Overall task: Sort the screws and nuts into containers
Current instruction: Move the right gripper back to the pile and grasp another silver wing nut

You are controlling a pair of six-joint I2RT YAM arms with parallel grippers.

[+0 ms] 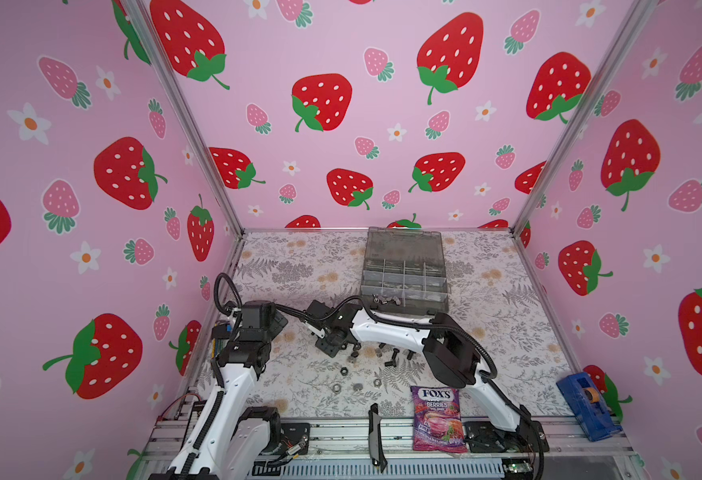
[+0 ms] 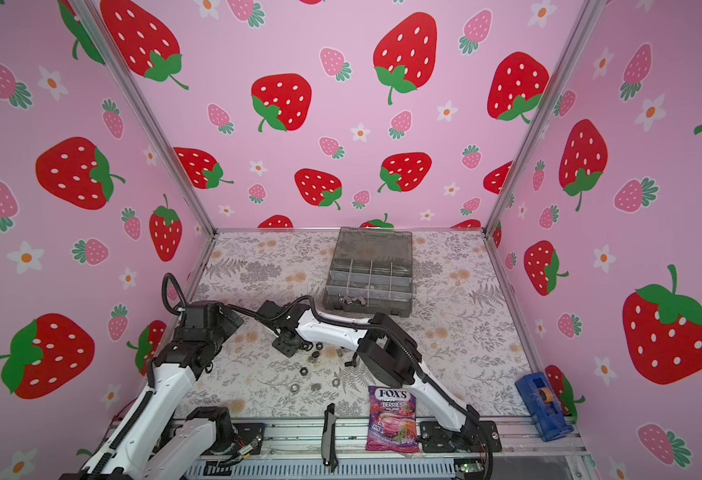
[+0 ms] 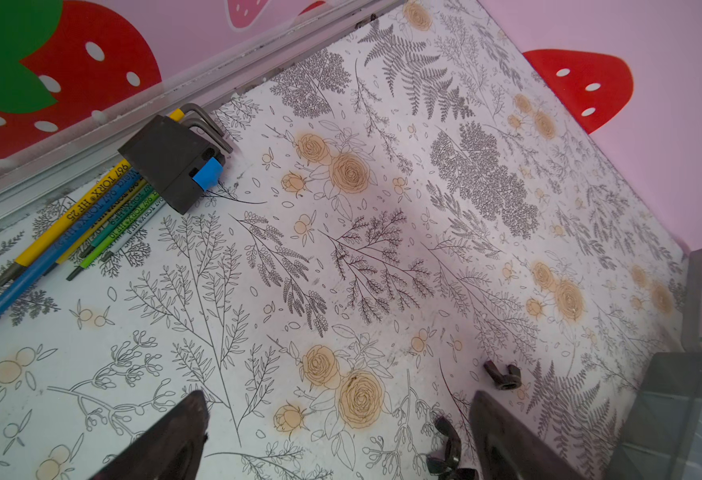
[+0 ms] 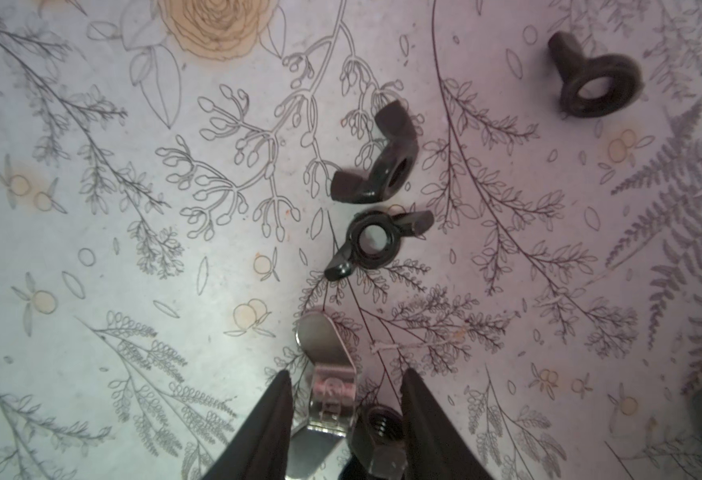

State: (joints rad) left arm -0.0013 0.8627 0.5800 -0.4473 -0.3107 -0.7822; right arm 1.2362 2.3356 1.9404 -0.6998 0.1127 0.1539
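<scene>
My right gripper [image 4: 345,382] is down at the table, part open around a silver wing nut [image 4: 328,374] and a black hex nut [image 4: 378,432] side by side between its fingers. Three black wing nuts [image 4: 376,245] lie just beyond its tips. In both top views this gripper [image 1: 335,347] [image 2: 289,347] sits left of loose screws [image 1: 391,357] and nuts [image 1: 344,371] [image 2: 303,370]. The grey organiser box [image 1: 407,306] [image 2: 368,308] stands open at the back, with silver nuts [image 1: 386,300] in a front compartment. My left gripper [image 3: 337,415] [image 1: 276,321] hangs open and holds nothing, with a black wing nut [image 3: 503,376] beside one finger.
A purple candy bag [image 1: 438,417], a utility knife [image 1: 376,432] and a blue plastic box [image 1: 586,405] lie along the front edge. A Torx key set [image 3: 166,166] rests by the left wall rail. Pink walls close three sides.
</scene>
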